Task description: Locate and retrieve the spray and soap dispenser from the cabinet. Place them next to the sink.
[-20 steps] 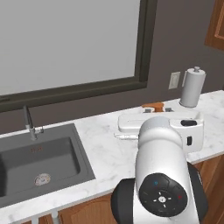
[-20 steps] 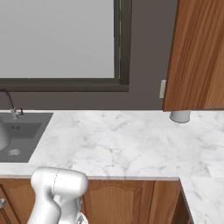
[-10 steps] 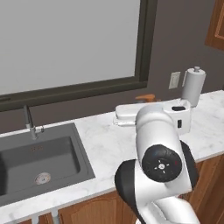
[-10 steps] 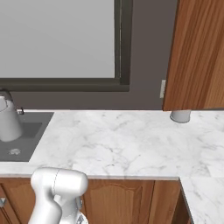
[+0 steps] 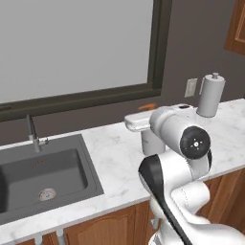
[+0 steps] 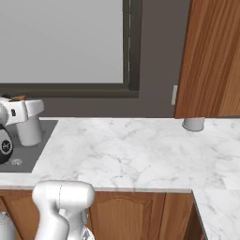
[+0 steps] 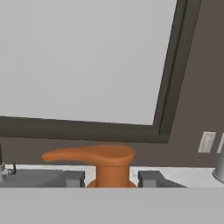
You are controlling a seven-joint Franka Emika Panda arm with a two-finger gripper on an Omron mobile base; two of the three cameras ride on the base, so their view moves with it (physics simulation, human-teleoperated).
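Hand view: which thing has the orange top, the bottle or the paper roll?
The soap bottle in the gripper; its pump is orange. The paper roll is plain grey.

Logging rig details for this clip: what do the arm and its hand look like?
The arm is made of glossy white rounded links with black joint sections; one round black cap carries a small white dot pattern. The hand ends in two small dark grey blocky fingertips. No cables show.

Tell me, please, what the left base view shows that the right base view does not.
Left base view: the faucet and the paper-towel roll's top. Right base view: the cabinet's tall wooden side and the counter's right-hand corner. Both: the marble counter, the sink, the wall outlet and the dark window frame.
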